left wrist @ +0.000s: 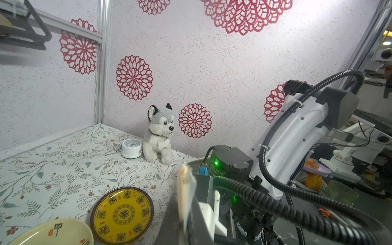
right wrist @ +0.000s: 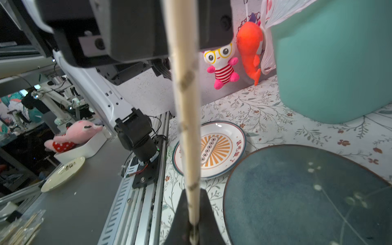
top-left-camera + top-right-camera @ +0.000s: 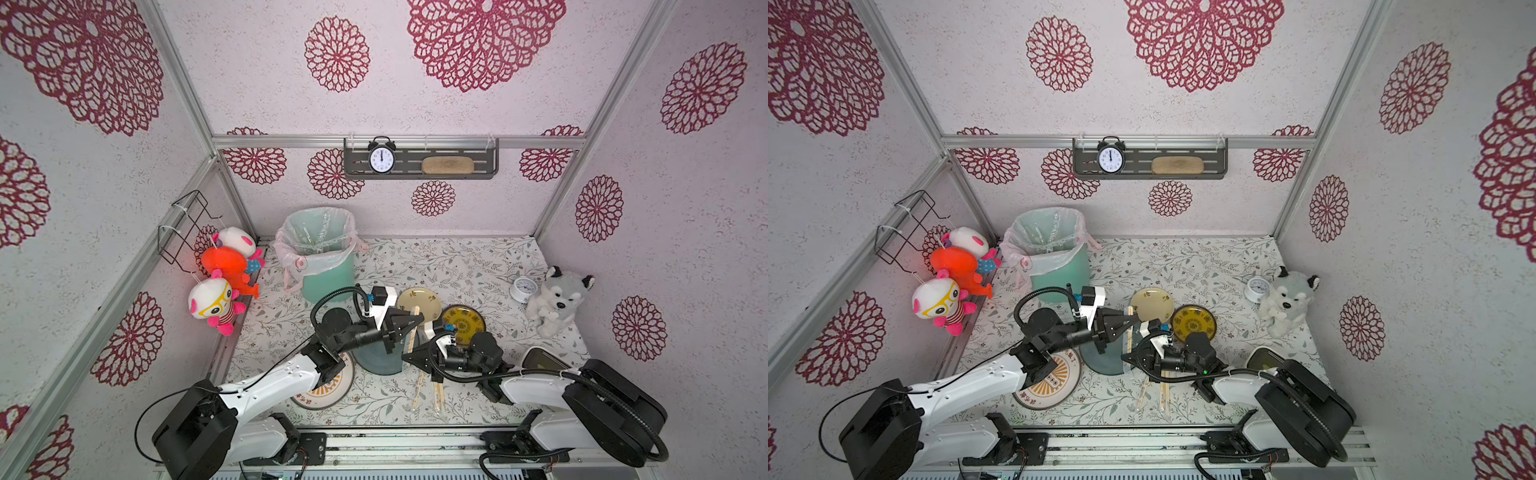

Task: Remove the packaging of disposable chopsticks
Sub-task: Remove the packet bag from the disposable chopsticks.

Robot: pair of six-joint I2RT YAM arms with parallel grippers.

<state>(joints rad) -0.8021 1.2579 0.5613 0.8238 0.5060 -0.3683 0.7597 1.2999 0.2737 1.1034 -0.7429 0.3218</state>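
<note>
**Left gripper** point(image 3: 420, 318): jaws together, clamped on the far end of one pair of chopsticks point(image 3: 412, 332). The left wrist view shows the stick tip standing out past the jaws, with a flap of the clear sleeve point(image 1: 191, 186) beside it.

**Right gripper** point(image 3: 404, 358): jaws together, clamped on the near end of the same pair. The right wrist view shows the pair running straight from these jaws to the left gripper, with crinkled plastic along its length.

**Position of the held pair:** raised off the table point(image 3: 478, 266), spanning between the two grippers in both top views. Its near end is above the blue plate point(image 3: 376, 365) and its far end is at the near edge of the cream plate point(image 3: 424, 299).

**Other stock:** further wrapped pairs point(image 3: 439, 397) lie flat on the table near the front edge, right of centre. The lined bin point(image 3: 328, 282) stands at the far left, well apart from both grippers.
</note>
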